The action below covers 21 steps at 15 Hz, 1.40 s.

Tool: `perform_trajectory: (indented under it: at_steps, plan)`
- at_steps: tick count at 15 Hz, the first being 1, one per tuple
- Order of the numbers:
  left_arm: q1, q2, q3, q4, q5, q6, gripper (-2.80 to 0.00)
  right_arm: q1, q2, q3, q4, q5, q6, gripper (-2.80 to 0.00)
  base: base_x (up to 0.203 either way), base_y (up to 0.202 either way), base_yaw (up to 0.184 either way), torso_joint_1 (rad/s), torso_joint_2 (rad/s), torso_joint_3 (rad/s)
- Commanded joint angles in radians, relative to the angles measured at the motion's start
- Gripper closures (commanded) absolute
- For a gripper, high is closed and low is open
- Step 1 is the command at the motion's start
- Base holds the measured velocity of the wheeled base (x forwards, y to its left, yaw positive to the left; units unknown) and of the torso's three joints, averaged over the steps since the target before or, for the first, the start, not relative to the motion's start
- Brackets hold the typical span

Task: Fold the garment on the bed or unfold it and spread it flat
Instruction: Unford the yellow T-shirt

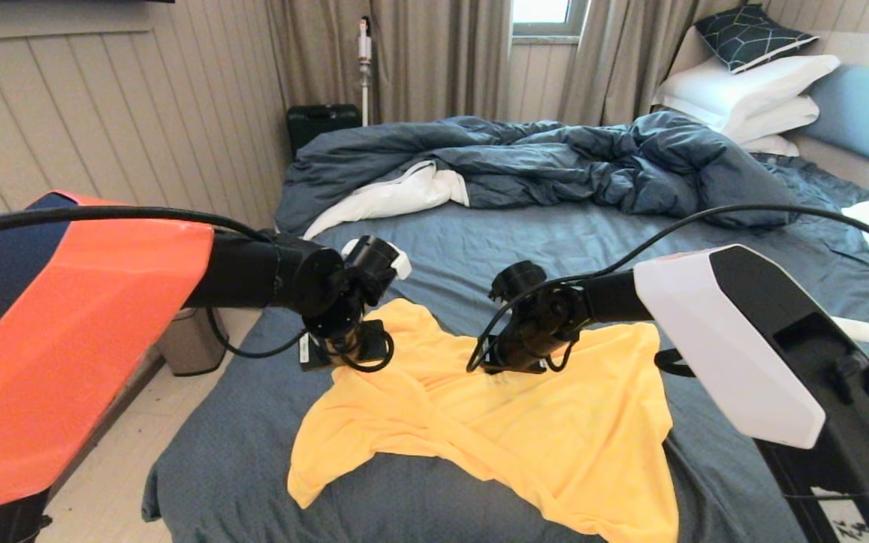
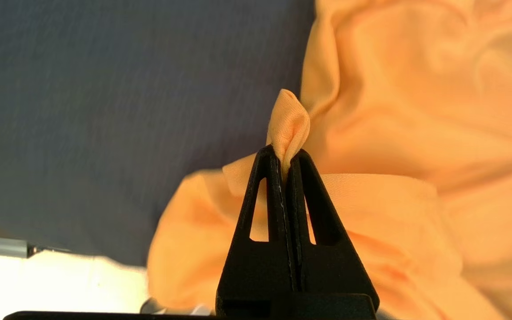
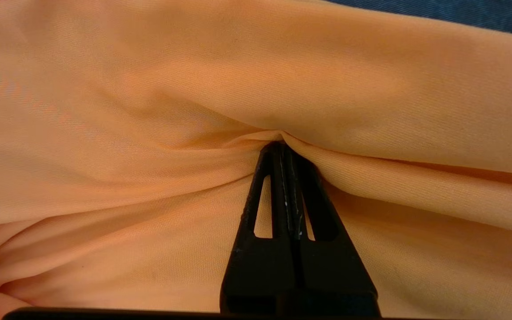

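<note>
Gripping a small fold at the yellow garment's (image 1: 480,422) left edge, left pincer (image 2: 286,155) is clamped tight. Garment lies crumpled on the bed (image 1: 480,241), near its foot. Right pincer (image 3: 282,146) pinches a ridge of cloth mid-garment.

no legible text, label, brand, number or sign appears in any of my three views.
</note>
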Motion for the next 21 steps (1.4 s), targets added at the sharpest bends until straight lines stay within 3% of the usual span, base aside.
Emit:
perform_trajectory:
  at_steps: [1,4,6,10,13,17,21]
  plan:
    - [-0.015,-0.068,0.055,0.002,0.002,-0.011,0.00,-0.001,0.005,-0.002,0.003,-0.001,0.002,0.00,0.000,0.000,0.000,0.000,0.00,0.000]
    - [-0.081,-0.235,0.281,-0.002,0.002,-0.043,0.00,-0.001,0.005,-0.009,0.004,-0.001,0.002,0.00,0.000,0.000,0.000,0.000,0.00,0.000]
    - [-0.162,-0.335,0.415,-0.001,0.001,-0.091,0.00,-0.001,-0.001,-0.009,0.004,-0.001,0.002,0.00,0.000,0.000,0.000,0.000,0.00,0.000]
    - [-0.256,-0.478,0.525,0.049,-0.002,-0.147,0.00,-0.001,-0.004,-0.012,0.003,-0.001,0.002,0.00,0.000,0.000,0.000,0.000,0.00,0.000]
    - [-0.350,-0.556,0.590,0.159,-0.015,-0.139,0.00,-0.001,0.000,-0.018,0.004,-0.001,0.002,0.00,0.000,0.000,0.000,0.000,0.00,0.000]
    - [-0.458,-0.550,0.644,0.185,-0.048,-0.117,0.00,0.001,0.007,-0.020,0.004,-0.001,0.002,0.00,0.000,0.000,0.000,0.000,0.00,0.000]
    - [-0.590,-0.480,0.677,0.182,-0.168,-0.116,0.00,0.001,0.009,-0.020,0.003,-0.001,0.002,0.00,0.000,0.000,0.000,0.000,0.00,0.000]
